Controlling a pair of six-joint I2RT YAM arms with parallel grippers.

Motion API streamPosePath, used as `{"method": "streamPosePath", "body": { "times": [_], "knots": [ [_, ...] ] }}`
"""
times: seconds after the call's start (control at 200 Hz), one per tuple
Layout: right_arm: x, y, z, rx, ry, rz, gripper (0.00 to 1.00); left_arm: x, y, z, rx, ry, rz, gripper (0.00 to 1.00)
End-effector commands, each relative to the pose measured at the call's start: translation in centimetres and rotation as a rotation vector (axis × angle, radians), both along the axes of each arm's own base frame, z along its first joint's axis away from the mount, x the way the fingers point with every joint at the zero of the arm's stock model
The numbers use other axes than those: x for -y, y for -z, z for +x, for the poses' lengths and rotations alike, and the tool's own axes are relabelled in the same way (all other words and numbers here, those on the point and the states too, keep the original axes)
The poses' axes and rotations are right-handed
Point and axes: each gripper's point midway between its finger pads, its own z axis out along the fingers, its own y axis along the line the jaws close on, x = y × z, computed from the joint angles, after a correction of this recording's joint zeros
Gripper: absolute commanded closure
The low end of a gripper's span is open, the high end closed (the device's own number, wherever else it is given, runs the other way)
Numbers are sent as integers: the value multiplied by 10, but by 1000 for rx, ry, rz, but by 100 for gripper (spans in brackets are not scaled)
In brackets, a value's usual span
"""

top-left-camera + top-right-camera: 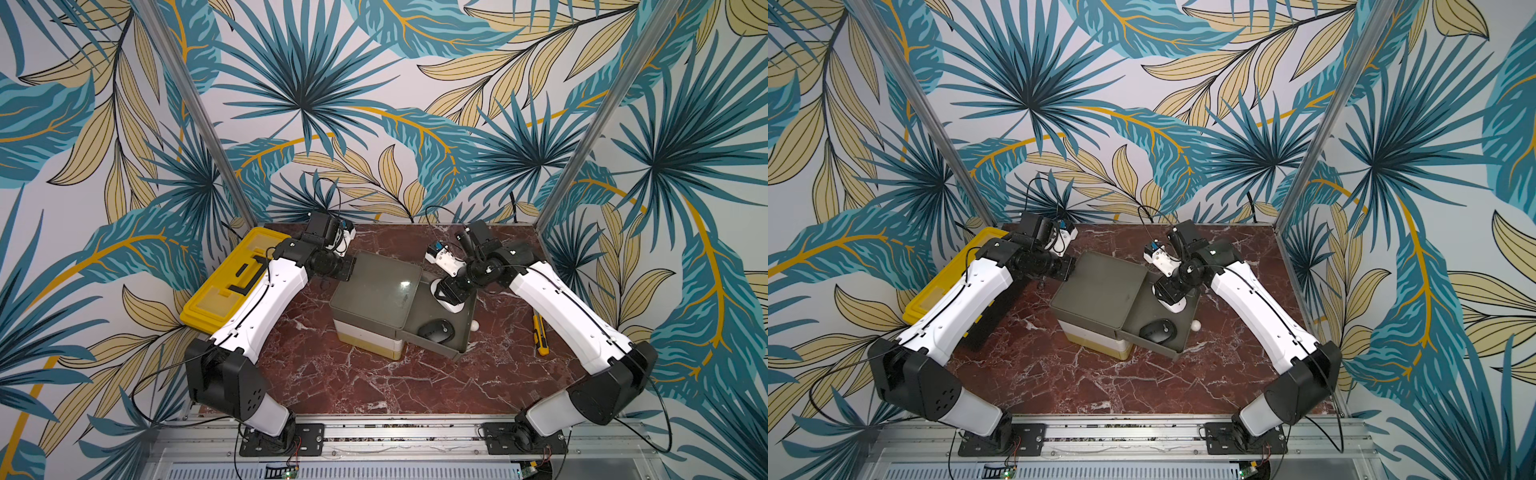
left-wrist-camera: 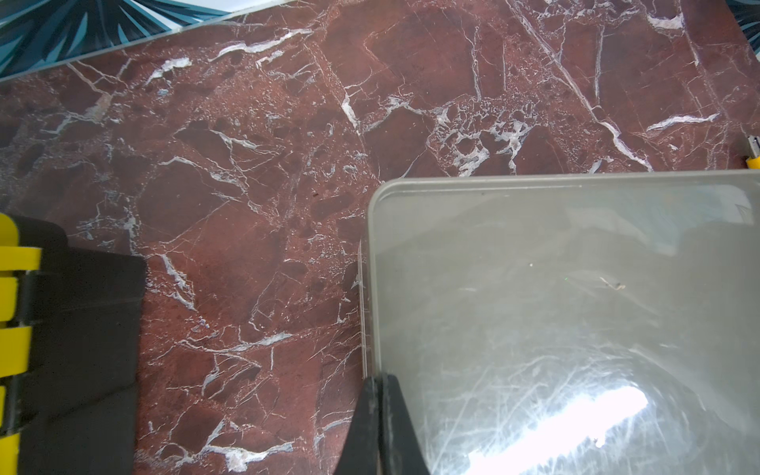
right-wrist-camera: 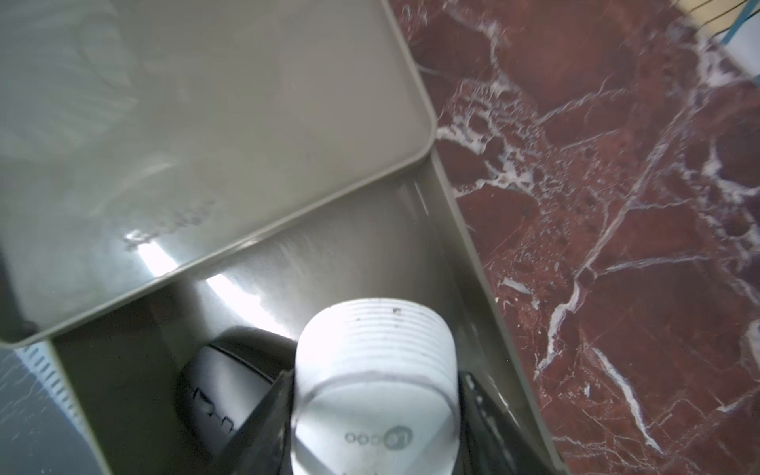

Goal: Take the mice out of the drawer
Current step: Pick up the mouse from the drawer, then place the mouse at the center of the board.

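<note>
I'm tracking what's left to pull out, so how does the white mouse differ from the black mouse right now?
The white mouse is held by the right gripper, a finger on each side; the black mouse lies free, untouched. In a top view the white mouse sits farther from the camera in the open drawer, the black mouse nearer. Both are oval mice inside that drawer.

Probably a robot lab cell, leaf-print walls [image 1: 374, 83], aluminium frame [image 1: 195, 108]
</note>
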Motion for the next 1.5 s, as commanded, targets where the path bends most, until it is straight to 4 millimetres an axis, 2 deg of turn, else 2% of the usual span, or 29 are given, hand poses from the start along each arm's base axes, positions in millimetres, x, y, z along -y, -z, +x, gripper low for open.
{"method": "streamPosePath", "body": {
  "times": [0.0, 0.115, 0.24, 0.376, 0.501, 0.631, 0.721, 0.886, 1.012, 1.277, 1.492],
  "knots": [
    [10, -44, 8, 153, 85, 47, 67, -20, 54, -30, -206, 3, 103, 100],
    [40, -71, 21, 293, 225, 3, 66, -21, 53, -30, -201, 2, 105, 100],
    [78, -74, 32, 310, 376, -70, 65, -20, 54, -31, -201, 3, 104, 100],
    [132, -58, 46, 234, 577, -115, 65, -20, 53, -31, -202, 5, 101, 100],
    [168, -26, 59, 149, 691, -128, 65, -20, 53, -32, -202, 5, 100, 100],
    [177, 10, 80, 102, 709, -122, 65, -19, 54, -31, -205, 7, 96, 100],
    [186, 43, 94, 62, 733, -176, 65, -19, 54, -31, -205, 7, 96, 100],
    [216, 106, 110, -32, 814, -307, 66, -19, 54, -32, -203, 13, 93, 100],
    [223, 143, 122, -96, 841, -308, 66, -18, 55, -32, -206, 15, 90, 100],
    [220, 185, 136, -189, 846, -258, 65, -17, 54, -33, -201, 19, 84, 100],
    [213, 204, 139, -237, 831, -234, 65, -17, 54, -33, -203, 20, 84, 100]
  ]
}}
